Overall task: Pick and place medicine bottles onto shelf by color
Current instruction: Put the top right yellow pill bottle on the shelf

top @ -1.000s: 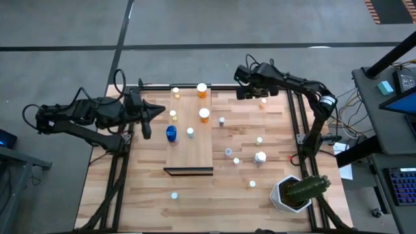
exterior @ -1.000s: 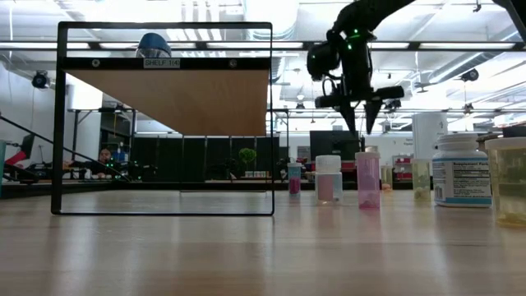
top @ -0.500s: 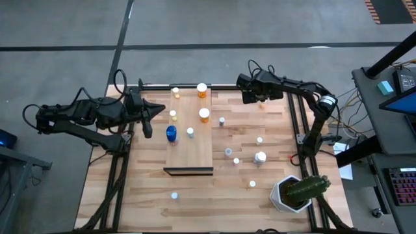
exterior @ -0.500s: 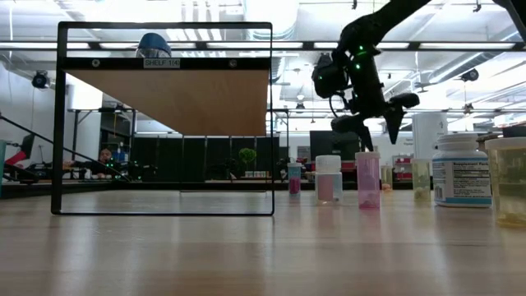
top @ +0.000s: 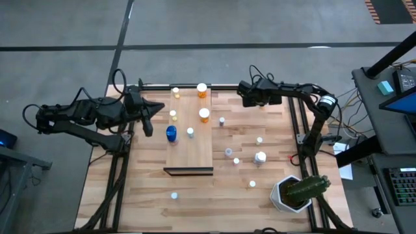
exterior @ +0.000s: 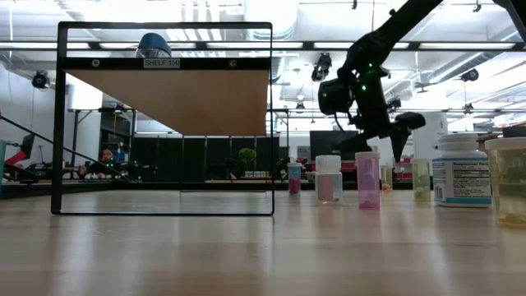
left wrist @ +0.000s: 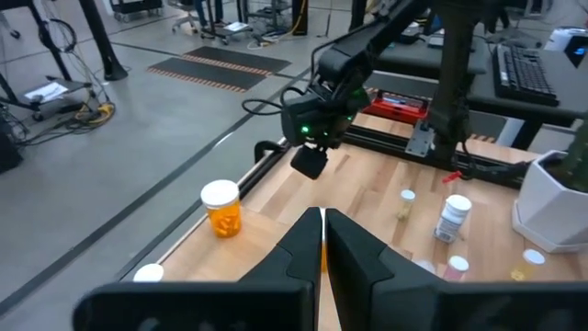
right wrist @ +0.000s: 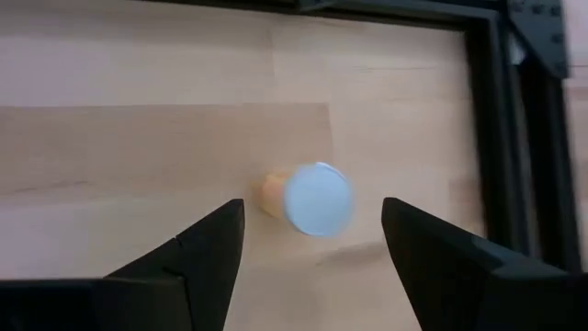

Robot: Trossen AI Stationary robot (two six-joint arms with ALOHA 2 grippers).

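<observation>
A small orange bottle (right wrist: 308,198) with a white cap is seen standing upright on the planked table (top: 247,195), near the far right corner beside the black frame rail (right wrist: 514,119). It is seen from directly above, between the two spread fingers (right wrist: 207,248) of the right gripper (right wrist: 312,244), and is touched by neither. The right gripper (top: 255,95) is held wide open over this bottle, with nothing gripped.

Towards the table's middle from that gripper, the pale shelf (top: 190,153) is laid flat. On it are carried two orange bottles (top: 202,90), two smaller yellowish ones (top: 173,115), a whitish one (top: 190,132) and a fat blue bottle (top: 171,134). Between the shelf and the right rail, several whitish and pink bottles (top: 260,156) are scattered, well apart from one another. A white pot with a cactus (top: 298,193) is set at the near right corner.

In the low view, the right gripper (exterior: 374,140) is seen hanging just behind a pink bottle (exterior: 367,179).

The left gripper (top: 155,110) is kept pinched shut, empty, at the left edge of the shelf, pointing towards the bottles there.
</observation>
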